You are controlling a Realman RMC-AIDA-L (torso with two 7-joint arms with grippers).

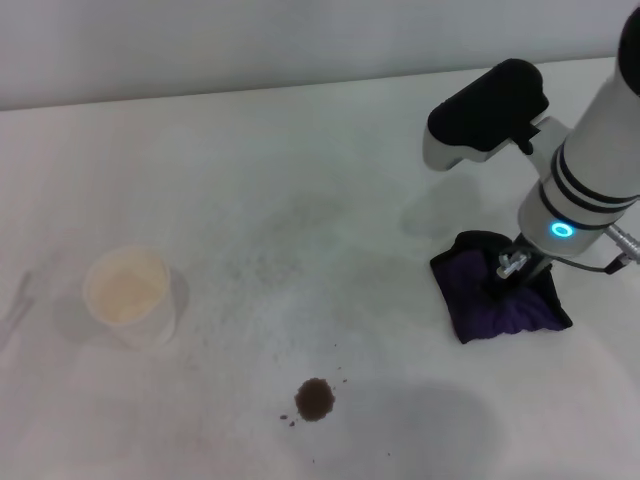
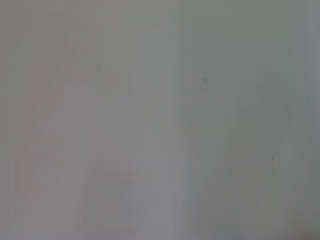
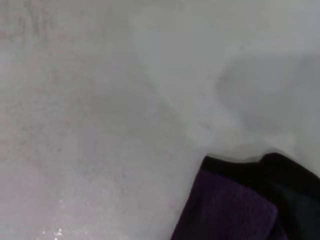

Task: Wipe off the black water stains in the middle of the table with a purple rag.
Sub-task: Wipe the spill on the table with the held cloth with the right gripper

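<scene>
table (image 1: pixel 300 180): wide, white, spread under everything | right gripper (image 1: pixel 510 268): down on the purple rag (image 1: pixel 500 298), fingers buried in the cloth, grip cannot be told | paper cup (image 1: pixel 128 292): well off to the gripper's left | black water stains (image 1: pixel 315 399): left of the gripper and nearer the robot, apart from rag

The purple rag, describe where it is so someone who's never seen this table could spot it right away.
On the wide white table, look to the robot's right side, directly under the right gripper at the end of the white arm with the glowing blue ring. The purple rag lies there crumpled, deep purple with black edging. It is the only dark cloth, unlike the pale paper cup and the black water stains.
</scene>
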